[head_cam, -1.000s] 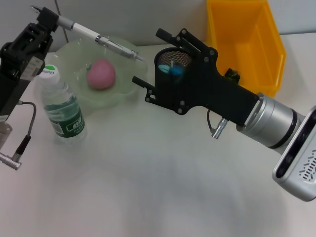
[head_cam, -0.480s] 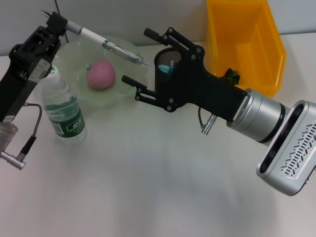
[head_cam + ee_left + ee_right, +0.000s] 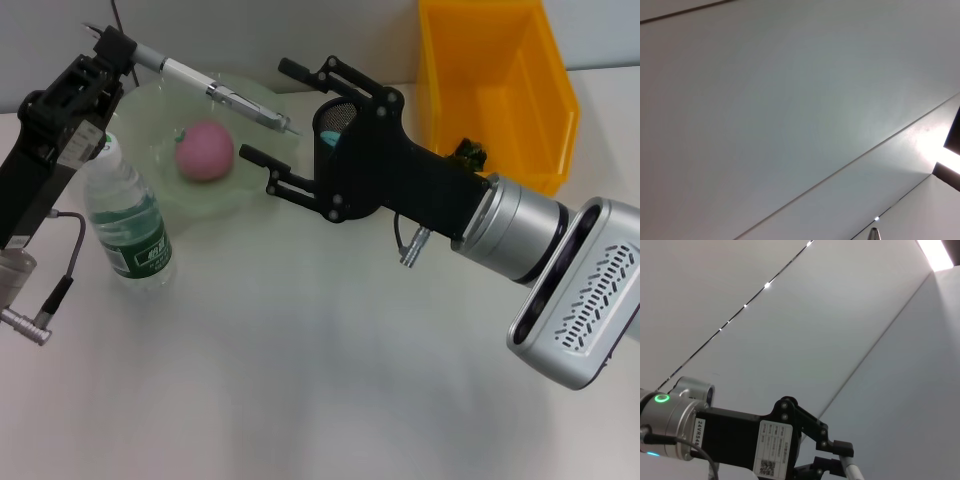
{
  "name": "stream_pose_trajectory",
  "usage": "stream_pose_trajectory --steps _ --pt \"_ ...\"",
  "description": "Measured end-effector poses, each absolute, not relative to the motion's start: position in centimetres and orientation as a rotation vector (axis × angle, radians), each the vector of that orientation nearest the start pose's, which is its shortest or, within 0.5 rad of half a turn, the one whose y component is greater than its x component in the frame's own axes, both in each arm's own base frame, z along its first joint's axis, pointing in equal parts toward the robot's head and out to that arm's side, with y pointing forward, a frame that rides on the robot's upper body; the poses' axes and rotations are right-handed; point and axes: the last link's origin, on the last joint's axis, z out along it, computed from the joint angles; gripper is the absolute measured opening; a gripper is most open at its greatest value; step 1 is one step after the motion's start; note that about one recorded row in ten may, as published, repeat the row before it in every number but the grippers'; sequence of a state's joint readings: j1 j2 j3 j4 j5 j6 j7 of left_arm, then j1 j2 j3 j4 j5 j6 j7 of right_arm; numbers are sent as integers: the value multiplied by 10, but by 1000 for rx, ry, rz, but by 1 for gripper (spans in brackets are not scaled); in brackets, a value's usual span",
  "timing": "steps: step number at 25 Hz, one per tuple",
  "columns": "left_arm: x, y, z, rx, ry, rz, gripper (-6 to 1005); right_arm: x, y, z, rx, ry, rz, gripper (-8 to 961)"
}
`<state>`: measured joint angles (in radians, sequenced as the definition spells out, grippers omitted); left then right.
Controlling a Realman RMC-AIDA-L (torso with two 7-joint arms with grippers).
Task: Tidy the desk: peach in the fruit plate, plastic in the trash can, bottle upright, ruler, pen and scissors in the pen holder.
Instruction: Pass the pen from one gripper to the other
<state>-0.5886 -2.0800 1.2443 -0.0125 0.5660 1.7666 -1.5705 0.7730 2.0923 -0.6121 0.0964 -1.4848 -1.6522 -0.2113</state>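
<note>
White-and-silver, the pen (image 3: 205,85) is pinched at its rear end by the left gripper (image 3: 105,52) and held clear of the desk, near the 11 o'clock region of the head view. Its tip points toward 3 o'clock, at the pen holder (image 3: 338,122). The barrel crosses above the far rim of the fruit plate (image 3: 250,180). This near-level hold appears intended for a hand-over or a carry to the holder, not for direct insertion.

The right gripper (image 3: 263,112) has its fingers spread. It sits at 12 o'clock, directly in front of the pen holder, with one finger above the pen tip and one below. The spread fingers appear positioned to receive the pen.

The pen holder is mostly hidden behind the right gripper body; blue-handled items show inside it. The peach (image 3: 205,151) lies in the fruit plate. The bottle (image 3: 125,215) stands upright at 9 o'clock, just beside the plate. The yellow trash can (image 3: 500,90) stands at 1 o'clock.
</note>
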Motion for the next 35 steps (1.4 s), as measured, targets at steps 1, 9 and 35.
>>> stream_pose_trajectory --steps 1,9,35 --pt "-231 316 -4 -1836 -1340 -2020 164 172 326 -62 -2028 -649 1015 708" --pt "-231 317 -4 -1832 -1352 -2019 166 171 326 -62 -2027 -652 1015 553" --pt "-233 316 -6 -1824 -1376 -2012 172 172 326 -65 -2045 -656 1004 269"
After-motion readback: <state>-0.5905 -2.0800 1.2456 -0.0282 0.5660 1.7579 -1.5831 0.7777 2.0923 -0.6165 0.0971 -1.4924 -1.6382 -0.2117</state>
